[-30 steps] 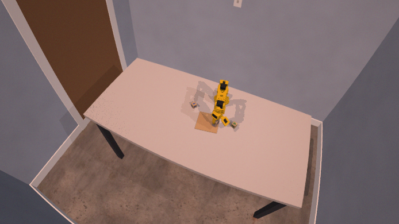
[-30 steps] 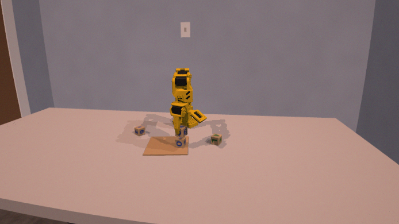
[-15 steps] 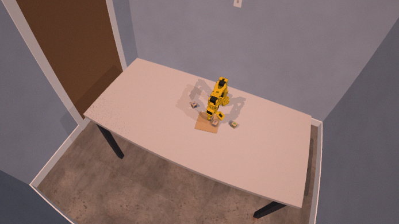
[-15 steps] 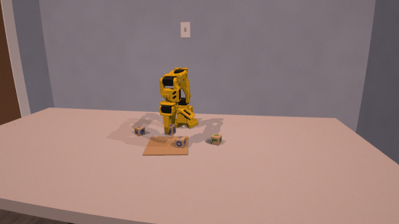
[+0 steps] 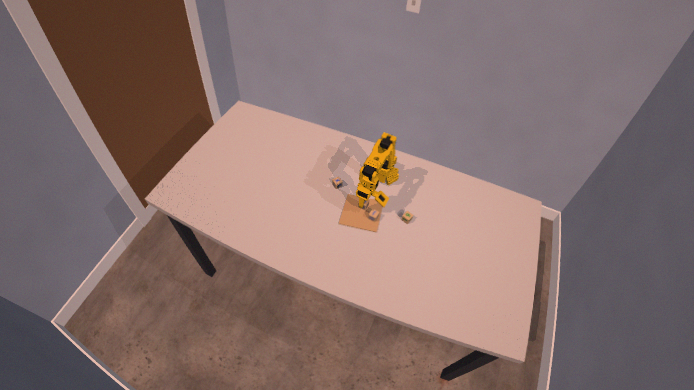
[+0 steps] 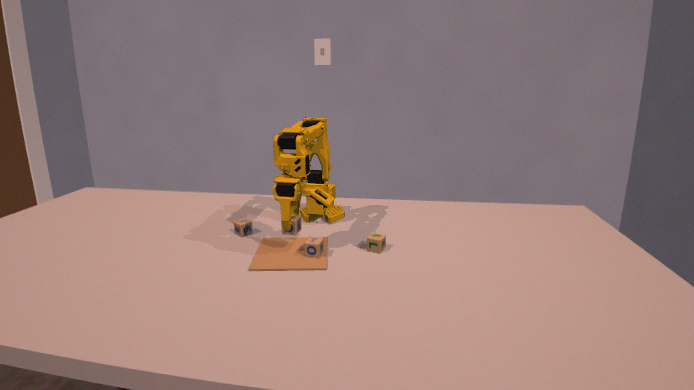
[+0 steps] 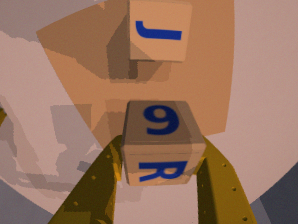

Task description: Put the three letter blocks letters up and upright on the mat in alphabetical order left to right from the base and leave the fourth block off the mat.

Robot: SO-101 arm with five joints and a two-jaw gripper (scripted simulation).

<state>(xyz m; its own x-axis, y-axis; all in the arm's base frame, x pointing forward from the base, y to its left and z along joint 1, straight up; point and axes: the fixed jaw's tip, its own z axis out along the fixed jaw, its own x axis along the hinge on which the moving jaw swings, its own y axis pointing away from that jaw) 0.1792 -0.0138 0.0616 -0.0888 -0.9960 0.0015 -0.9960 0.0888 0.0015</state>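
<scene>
My gripper (image 5: 364, 205) (image 6: 290, 227) (image 7: 162, 155) is shut on a wooden block (image 6: 294, 224) (image 7: 164, 125) with a blue 9 and a blue R on the faces seen in the wrist view. It holds this block above the table near the mat's robot-side edge. The J block (image 5: 374, 213) (image 6: 313, 247) (image 7: 160, 31) stands on the mat (image 5: 350, 218) (image 6: 271, 261) (image 7: 210, 90), blue J on top, towards one side. A block with green letters (image 5: 406, 216) (image 6: 376, 243) lies off the mat on the right in the top and exterior views. The held block's underside is hidden.
Another block with blue marks (image 5: 337, 182) (image 6: 243, 227) lies off the mat, to its left and nearer the robot's base in the top and exterior views. The arm's shadows fall across the table (image 5: 266, 160) (image 6: 153, 304) around the mat.
</scene>
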